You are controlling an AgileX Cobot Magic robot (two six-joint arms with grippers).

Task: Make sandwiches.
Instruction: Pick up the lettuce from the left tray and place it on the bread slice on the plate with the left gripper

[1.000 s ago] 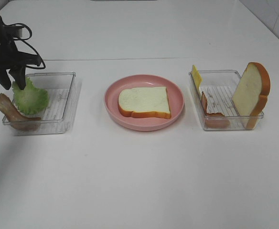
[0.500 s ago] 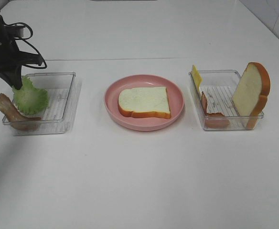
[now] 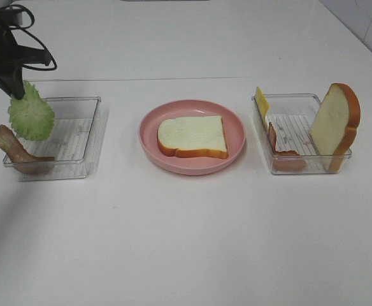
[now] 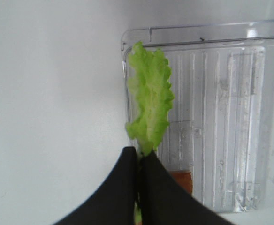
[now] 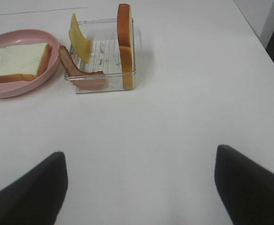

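Lettuce point(image 3: 30, 116) pinched at top by left gripper point(image 3: 16, 89), jaws clamped, hanging over clear tray point(image 3: 98, 124) edge. Right gripper point(image 5: 138, 161) jaws wide apart, holding nothing, above table point(image 5: 184, 93).

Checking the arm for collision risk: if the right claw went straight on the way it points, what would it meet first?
Likely the bare table, short of the clear tray; the open right claw aims there, though depth is unclear.
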